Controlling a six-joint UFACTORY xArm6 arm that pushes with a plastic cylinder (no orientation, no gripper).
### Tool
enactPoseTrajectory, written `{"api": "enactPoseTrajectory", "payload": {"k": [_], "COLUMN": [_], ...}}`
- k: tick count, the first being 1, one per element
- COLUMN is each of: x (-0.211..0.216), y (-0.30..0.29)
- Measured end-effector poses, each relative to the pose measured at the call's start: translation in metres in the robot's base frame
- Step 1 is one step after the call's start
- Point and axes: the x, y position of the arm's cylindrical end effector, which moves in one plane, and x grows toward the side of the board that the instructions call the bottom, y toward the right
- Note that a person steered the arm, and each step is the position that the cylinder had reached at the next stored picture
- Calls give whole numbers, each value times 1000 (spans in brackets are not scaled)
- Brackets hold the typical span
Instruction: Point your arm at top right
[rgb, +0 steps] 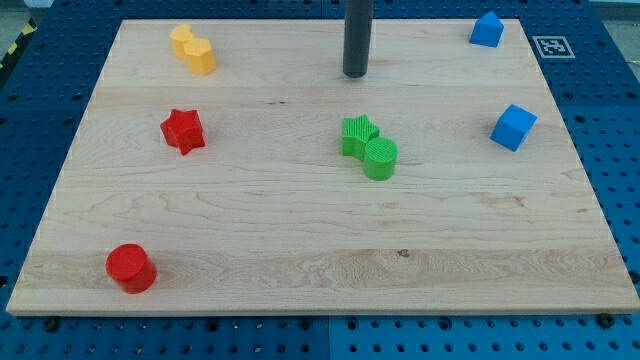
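My tip (355, 74) rests on the worktop (300, 230) at 12 o'clock of the green star (358, 133), well apart from it (no claw here, only a rod). The blue block (487, 30) in the top right corner lies at my 2 o'clock.

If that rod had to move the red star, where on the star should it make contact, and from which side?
There are no fingers, so my tip can only push. The red star sits alone toward the view's left, with bare board around it, so any side is reachable. I would probably press into a notch between two points, not on a point, since a point would likely make it spin. My tip is toward the view's upper right of it.
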Motion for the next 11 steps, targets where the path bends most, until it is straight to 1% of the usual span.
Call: {"api": "enactPoseTrajectory", "payload": {"k": [1, 2, 3, 5, 6, 7, 8, 9, 10, 11], "x": [0, 0, 0, -4, -4, -24, -70, -98, -92, -88], "y": [23, 64, 88, 168, 229, 259, 264, 262, 216, 212]}}
